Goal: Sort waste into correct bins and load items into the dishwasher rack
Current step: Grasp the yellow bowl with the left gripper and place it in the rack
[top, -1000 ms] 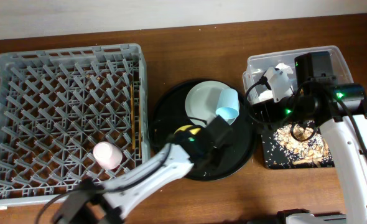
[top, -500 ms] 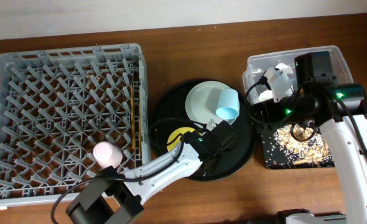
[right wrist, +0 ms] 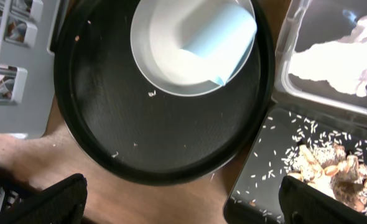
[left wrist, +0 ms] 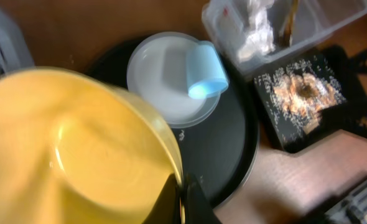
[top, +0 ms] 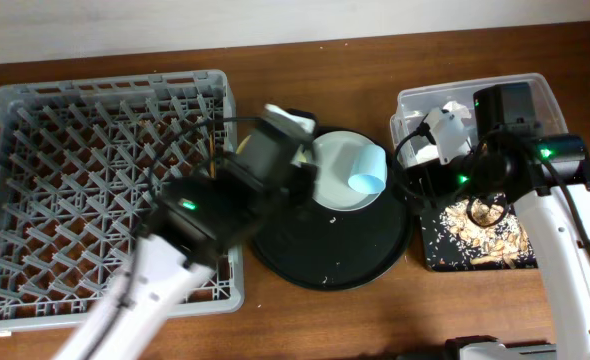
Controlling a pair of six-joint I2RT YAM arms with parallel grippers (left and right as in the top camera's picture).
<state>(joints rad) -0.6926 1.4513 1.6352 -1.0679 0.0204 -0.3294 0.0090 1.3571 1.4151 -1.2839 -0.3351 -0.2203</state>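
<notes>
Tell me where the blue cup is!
In the overhead view, the blue cup lies on the white plate in the round black tray, left of the clear tub.

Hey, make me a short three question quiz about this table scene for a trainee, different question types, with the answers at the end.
1. Multiple choice: what does the left gripper hold? A) yellow bowl B) pink cup C) chopsticks
2. True or false: the light-blue cup lies on its side on the plate.
3. Fill in: the crumpled napkin sits in the ____.
Key: 1 A; 2 true; 3 clear tub.
</notes>
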